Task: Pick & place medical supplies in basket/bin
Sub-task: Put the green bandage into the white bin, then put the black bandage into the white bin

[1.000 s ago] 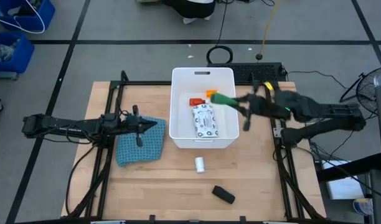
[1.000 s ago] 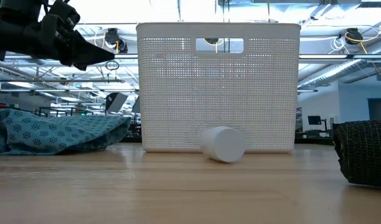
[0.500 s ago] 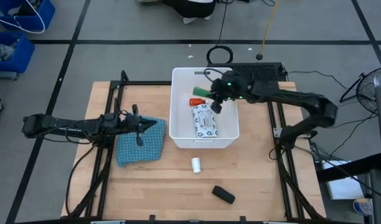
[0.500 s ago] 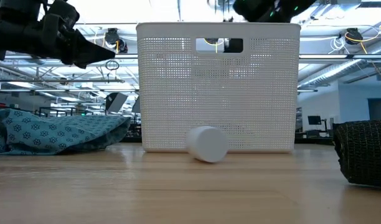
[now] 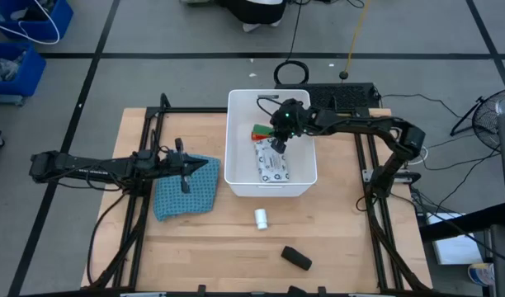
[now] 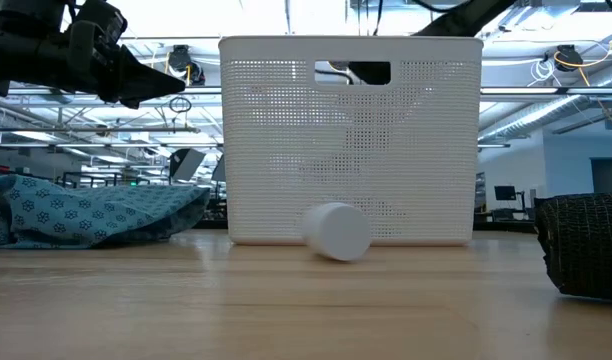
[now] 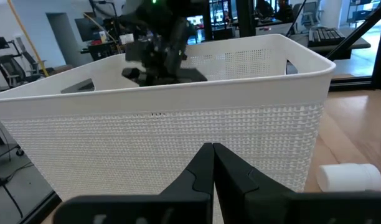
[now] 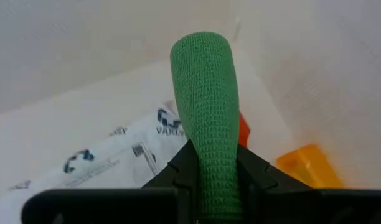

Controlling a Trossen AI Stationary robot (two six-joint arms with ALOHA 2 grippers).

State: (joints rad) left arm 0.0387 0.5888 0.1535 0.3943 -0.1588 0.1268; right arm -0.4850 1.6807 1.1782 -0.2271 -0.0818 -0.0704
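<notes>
The white bin (image 5: 233,140) stands mid-table. My right gripper (image 5: 275,137) reaches down into it, shut on the green block (image 8: 204,81). Below the block in the bin lie the white printed packet (image 8: 109,158), the red bottle (image 8: 243,132) and the orange bottle (image 8: 305,163). The white roll (image 5: 261,218) lies on its side on the table near the bin's front wall. The black block (image 5: 296,257) rests closer to the near edge. My left gripper (image 5: 185,172) hovers shut over the blue-teal cloth (image 5: 186,194), left of the bin. My right gripper pinches the green block between its two fingers (image 8: 178,171), at the block's gripper-side end (image 8: 215,168). The block's length runs along the fingers and its free end (image 8: 200,46) sticks out past them. It is lifted clear above the packet, inside the bin.
Black frame rails (image 5: 145,206) run along the table's left and right sides. Blue crates (image 5: 21,41) sit on the floor beyond the far left corner. A black cable coil (image 5: 291,74) lies behind the bin. Bare wood shows between the roll and the black block.
My right gripper has carried the green block from beside the bin's right rim toward the table's left, over the rim, and down into the bin, staying shut on it. The white roll has rolled a little to the left on the table.
</notes>
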